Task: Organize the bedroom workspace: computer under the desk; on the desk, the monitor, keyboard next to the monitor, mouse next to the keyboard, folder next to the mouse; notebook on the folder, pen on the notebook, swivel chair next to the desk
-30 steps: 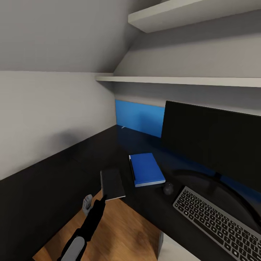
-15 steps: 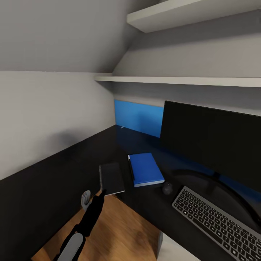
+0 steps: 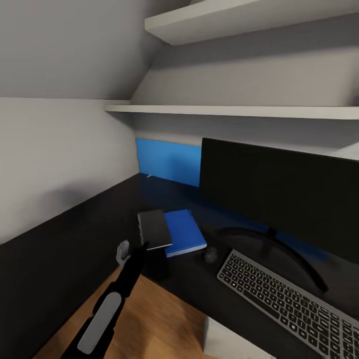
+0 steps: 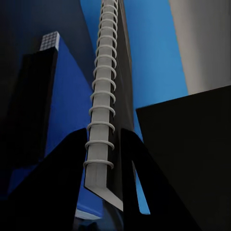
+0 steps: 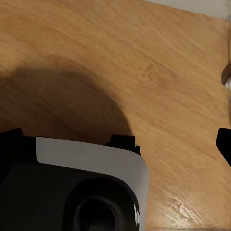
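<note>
Left gripper (image 3: 142, 248) clamped on spiral notebook (image 3: 154, 229), held above desk (image 3: 99, 219), overlapping left edge of blue folder (image 3: 185, 232). Mouse (image 3: 211, 254) just right of folder, then keyboard (image 3: 289, 304), monitor (image 3: 279, 192) behind. Right gripper state: empty.

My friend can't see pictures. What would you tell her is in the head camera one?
The robot's left gripper holds a gray notebook overlapping a blue folder on a dark desk. A mouse, keyboard and black monitor sit alongside.
</note>
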Controlling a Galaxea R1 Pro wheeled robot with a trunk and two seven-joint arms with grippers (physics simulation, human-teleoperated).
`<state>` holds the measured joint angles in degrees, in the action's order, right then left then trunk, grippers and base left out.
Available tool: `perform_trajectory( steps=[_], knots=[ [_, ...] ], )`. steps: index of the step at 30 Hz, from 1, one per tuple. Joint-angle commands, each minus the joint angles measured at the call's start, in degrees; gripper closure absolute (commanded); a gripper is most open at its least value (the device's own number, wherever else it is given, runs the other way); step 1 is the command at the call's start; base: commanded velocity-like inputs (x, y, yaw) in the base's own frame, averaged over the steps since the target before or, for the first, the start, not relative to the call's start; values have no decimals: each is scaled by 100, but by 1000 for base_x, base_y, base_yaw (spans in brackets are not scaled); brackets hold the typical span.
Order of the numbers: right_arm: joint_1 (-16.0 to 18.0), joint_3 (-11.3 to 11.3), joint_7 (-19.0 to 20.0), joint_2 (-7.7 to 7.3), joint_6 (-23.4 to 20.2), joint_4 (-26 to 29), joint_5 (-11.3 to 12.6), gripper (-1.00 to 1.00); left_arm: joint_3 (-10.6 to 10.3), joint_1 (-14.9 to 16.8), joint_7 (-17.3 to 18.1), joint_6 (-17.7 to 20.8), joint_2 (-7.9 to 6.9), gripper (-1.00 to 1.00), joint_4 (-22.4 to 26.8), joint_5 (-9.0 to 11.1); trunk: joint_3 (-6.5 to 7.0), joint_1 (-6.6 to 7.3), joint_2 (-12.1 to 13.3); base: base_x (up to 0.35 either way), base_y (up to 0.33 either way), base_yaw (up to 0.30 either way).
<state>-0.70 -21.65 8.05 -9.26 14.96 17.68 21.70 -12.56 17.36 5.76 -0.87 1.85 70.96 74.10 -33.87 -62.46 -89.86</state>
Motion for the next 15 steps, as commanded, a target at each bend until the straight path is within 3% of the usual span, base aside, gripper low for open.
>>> perform_trajectory(
  steps=[1,15],
  knots=[
    [-3,-34,13,-5,15,7,61,-100,-8,60,-4,-11,14,100,-53,38,-4,0,-2,0,0,-293],
    [-5,-45,13,-5,33,7,58,-100,24,636,-97,-120,131,100,-1037,-59,-4,0,-2,0,0,-271]
  ],
)
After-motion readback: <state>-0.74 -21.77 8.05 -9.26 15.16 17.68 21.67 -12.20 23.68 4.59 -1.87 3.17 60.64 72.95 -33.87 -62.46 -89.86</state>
